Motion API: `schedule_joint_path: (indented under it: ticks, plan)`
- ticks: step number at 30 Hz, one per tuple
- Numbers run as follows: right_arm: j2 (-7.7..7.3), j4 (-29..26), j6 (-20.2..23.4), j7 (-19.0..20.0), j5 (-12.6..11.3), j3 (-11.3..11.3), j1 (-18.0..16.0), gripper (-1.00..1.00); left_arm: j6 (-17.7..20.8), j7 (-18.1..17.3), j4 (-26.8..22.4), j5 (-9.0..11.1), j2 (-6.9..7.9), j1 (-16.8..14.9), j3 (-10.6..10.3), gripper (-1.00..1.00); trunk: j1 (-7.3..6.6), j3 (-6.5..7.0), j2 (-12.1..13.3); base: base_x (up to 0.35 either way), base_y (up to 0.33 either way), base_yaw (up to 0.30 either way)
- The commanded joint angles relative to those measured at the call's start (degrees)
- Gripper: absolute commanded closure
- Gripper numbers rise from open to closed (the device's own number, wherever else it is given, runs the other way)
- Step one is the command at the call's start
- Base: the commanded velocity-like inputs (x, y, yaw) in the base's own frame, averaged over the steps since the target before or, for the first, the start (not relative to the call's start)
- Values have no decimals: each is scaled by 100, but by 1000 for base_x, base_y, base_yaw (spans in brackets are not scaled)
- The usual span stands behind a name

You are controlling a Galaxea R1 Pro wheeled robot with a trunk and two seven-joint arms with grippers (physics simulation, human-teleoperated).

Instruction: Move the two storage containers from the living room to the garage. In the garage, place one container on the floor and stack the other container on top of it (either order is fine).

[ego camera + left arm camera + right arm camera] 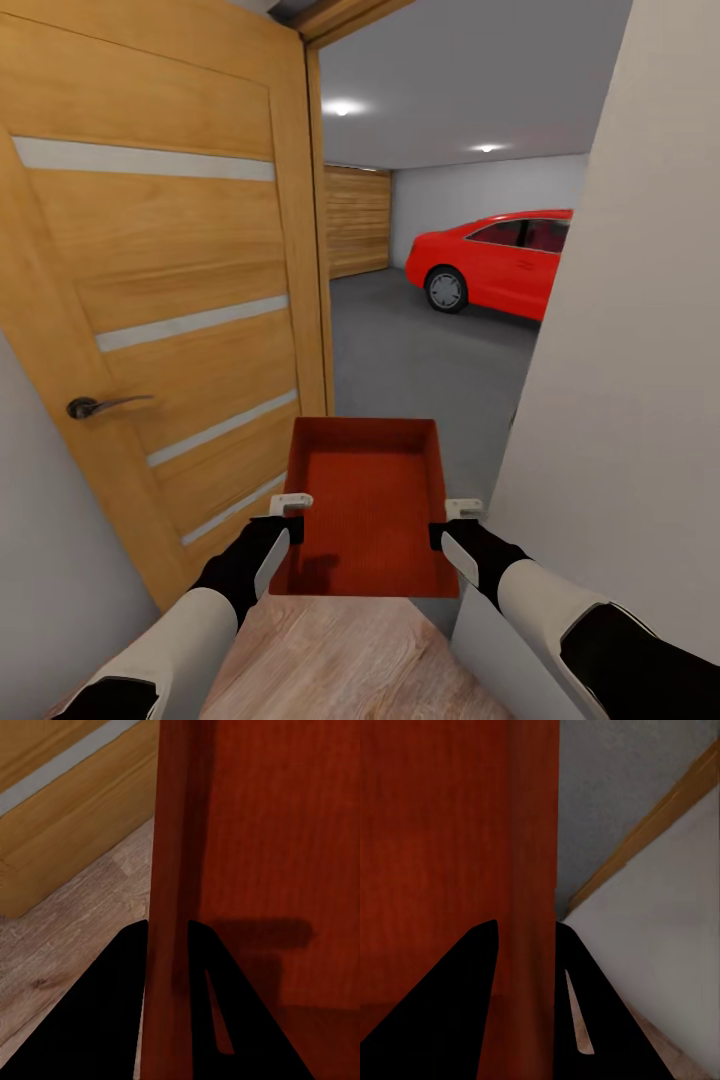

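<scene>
I hold one orange-red storage container (368, 505) level in front of me, between both arms, at the doorway into the garage. My left gripper (290, 515) is shut on its left wall (169, 870), one black finger on each side of the wall. On the opposite wall (532, 855) my right gripper (452, 522) is shut the same way. The bin is topless and holds nothing. Beyond it lies the garage's dark grey concrete floor (420, 350). Light wood planks (330, 660) run under my arms.
A honey-wood door (170, 300) with frosted strips and a lever handle (100, 405) stands open close on my left. A white wall (630, 380) crowds the right. Inside the garage a glossy red car (495, 262) is parked at the right, with a wooden door (357, 220) at the back.
</scene>
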Motion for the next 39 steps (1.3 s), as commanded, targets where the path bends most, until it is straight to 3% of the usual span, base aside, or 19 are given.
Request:
schedule_joint_path:
  ticks: [1,39]
  plan:
    - [-62,-12,45,-87,146,-122,-11,100,51,65,-4,-40,8,0,-17,100,5,-13,-13,134,112,0]
    - [-63,-13,39,-87,142,-122,-11,100,54,74,-4,-41,8,-2,-19,100,5,-13,-13,7,44,0]
